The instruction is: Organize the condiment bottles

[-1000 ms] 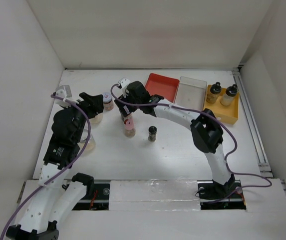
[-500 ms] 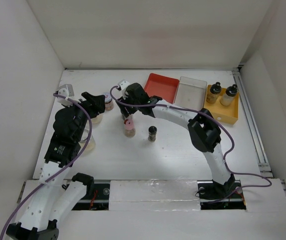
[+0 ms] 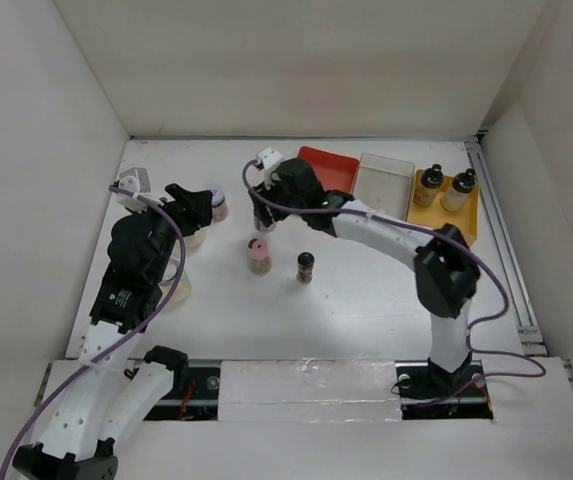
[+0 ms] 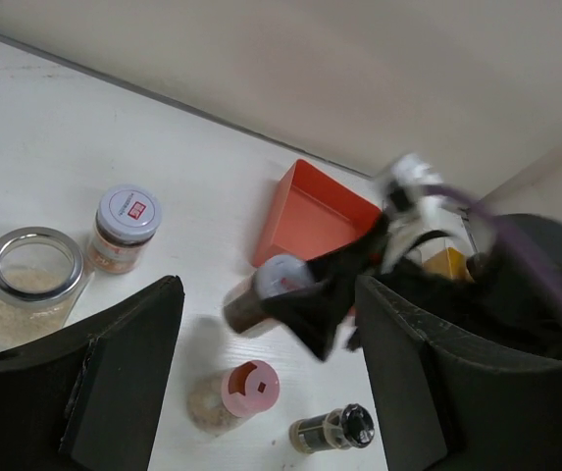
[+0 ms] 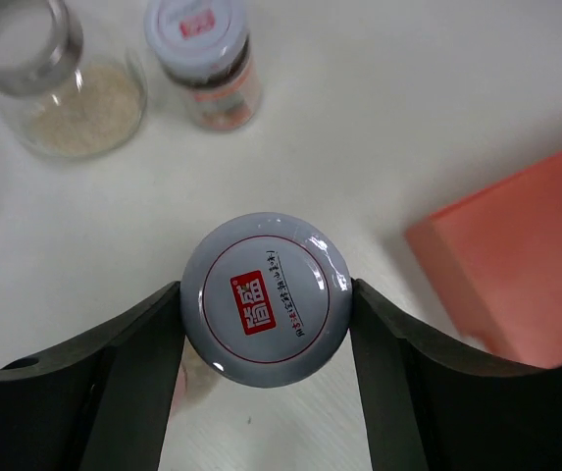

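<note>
The right jaws are closed against the sides of a clear cylindrical spice jar with a glossy silver-white lid point(image 5: 264, 299), held toward the far edge of the white surface point(image 3: 366, 310), just left of the red square plastic tray point(image 3: 326, 172). Bare room lies along the near edge and right of the black-lidded dark jar point(image 3: 306, 267). The left jaws gape wide, holding nothing, near a second silver-lidded jar point(image 4: 124, 226) toward the left edge. Only the right wrist view shows the held lid's red logo, and only the left wrist view shows that jar's brown contents, with the pink-lidded jar point(image 4: 231, 394) nearer.
</note>
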{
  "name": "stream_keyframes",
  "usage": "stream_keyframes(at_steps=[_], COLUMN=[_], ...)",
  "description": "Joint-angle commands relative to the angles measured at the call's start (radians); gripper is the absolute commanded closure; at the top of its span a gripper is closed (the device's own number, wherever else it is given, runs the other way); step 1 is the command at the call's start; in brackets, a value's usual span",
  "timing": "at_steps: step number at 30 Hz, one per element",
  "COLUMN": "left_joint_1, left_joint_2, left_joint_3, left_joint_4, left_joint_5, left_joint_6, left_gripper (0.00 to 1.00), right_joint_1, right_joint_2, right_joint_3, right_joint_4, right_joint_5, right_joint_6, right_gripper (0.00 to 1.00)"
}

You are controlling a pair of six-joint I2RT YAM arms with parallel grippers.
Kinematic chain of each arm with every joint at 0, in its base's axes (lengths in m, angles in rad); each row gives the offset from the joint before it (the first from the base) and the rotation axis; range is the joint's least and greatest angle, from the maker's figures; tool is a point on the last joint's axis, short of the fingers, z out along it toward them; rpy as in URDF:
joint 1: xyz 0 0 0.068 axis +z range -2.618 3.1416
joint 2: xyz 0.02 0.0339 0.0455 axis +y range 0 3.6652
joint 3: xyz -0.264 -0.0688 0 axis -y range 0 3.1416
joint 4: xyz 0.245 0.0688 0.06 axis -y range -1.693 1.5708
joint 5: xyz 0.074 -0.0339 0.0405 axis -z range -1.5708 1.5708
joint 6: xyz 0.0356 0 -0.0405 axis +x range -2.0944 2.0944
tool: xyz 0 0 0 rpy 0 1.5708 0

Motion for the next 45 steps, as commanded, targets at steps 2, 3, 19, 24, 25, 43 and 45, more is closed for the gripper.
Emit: stream_keyframes(at_steps=[2, 3, 19, 24, 25, 43, 45], left_joint_1=[0.001, 0.001, 0.001, 0.001, 0.001, 0.001, 0.001], left_joint_2=[-0.003, -0.003, 0.006, 0.006, 0.006, 0.017, 0.017], left_joint_3=[0.008, 0.008, 0.008, 0.008, 0.008, -0.001, -0.001], left_joint_4=[0.051, 0.051, 0.061, 0.07, 0.07, 0.079, 0.079], left_joint_5=[0.017, 0.017, 0.074, 0.085, 0.085, 0.106, 0.115], left_joint_6=[0.013, 0.013, 0.013, 0.004, 0.004, 0.004, 0.004], left_gripper=[0.34, 0.34, 0.34, 0.34, 0.34, 0.35, 0.35], right_joint_1=[-0.085, -0.106, -0.767, -0.882, -0.902, -0.995, -1.004], right_joint_2=[-0.357, -0.437, -0.892, -0.823, -0.823, -0.618, -0.584], right_joint_3=[-0.078, -0.114, -0.68, -0.691, -0.691, -0.685, -0.685], right_joint_4=[0.305, 0.305, 0.203, 0.226, 0.226, 0.287, 0.287], right_joint_5=[0.073, 0.097, 0.326, 0.283, 0.283, 0.271, 0.255], right_joint_6=[0.007, 0.007, 0.169, 0.2, 0.2, 0.22, 0.22], right_gripper=[0.62, 0.62, 0.61, 0.61, 0.61, 0.6, 0.58])
